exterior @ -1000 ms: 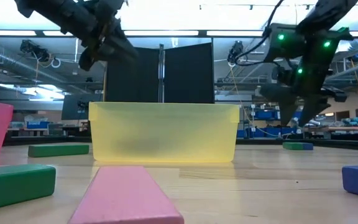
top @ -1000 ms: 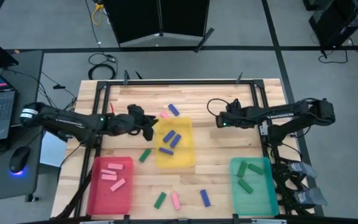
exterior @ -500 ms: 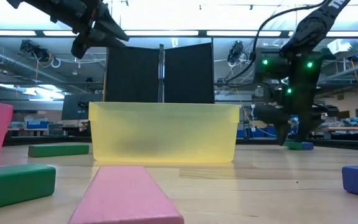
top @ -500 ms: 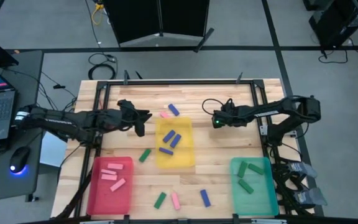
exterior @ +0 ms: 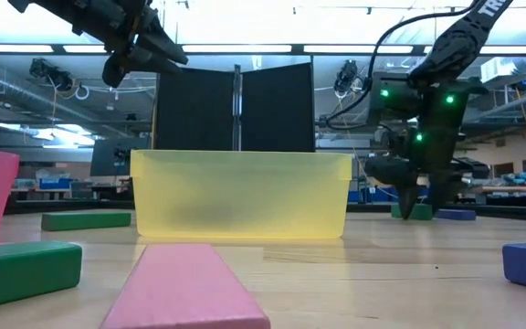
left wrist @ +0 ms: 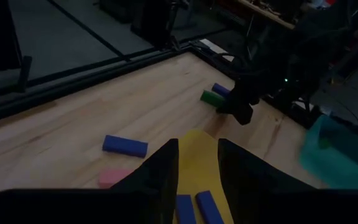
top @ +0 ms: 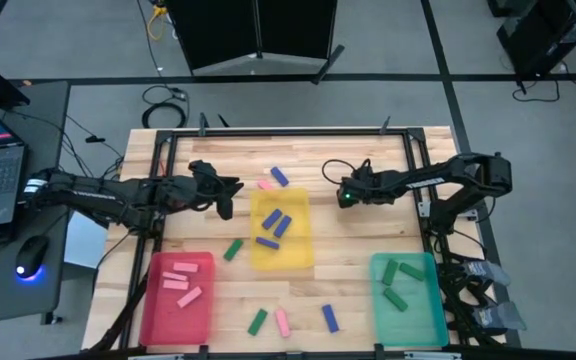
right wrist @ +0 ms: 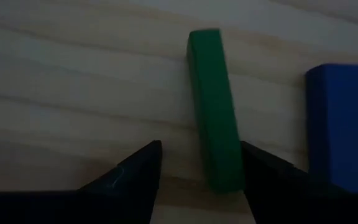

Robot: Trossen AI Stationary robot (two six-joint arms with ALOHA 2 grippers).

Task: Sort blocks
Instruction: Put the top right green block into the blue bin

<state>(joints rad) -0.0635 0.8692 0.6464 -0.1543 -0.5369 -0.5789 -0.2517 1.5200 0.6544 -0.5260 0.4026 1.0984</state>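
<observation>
**Desk:** What does the overhead frame show?

**Photographer:** Two arms over a wooden counter (top: 358, 255). The right gripper (top: 345, 194) sits right of centre, low over a green block (right wrist: 214, 112) lying flat on the wood beside the yellow tray (top: 280, 262). In the wrist view its jaws stand open with one finger on each side of the block, and nothing is gripped yet. One finger looks very near the block's long side; I cannot tell whether it touches.

**Desk:** And the block's direction?

**Photographer:** In that wrist frame its long axis runs away from the camera, slightly tilted, so the jaws would close across its narrow width. A blue block (right wrist: 339, 124) lies just beside it, roughly parallel, apart from it.

**Desk:** What could go wrong?

**Photographer:** My reading: the block sits off-centre between the fingers, towards one of them. Closing could push it sideways or twist it before the other finger arrives, and it might knock the blue block. A grip near one end might also let it swing on the lift.

**Desk:** The other arm?

**Photographer:** The left gripper (top: 223, 189) hangs at upper left of centre, raised above the counter, jaws partly open and holding nothing. Other blocks lie loose along the bottom, with some already in the yellow tray, the red tray (top: 154, 320) and the teal tray (top: 430, 318).
</observation>
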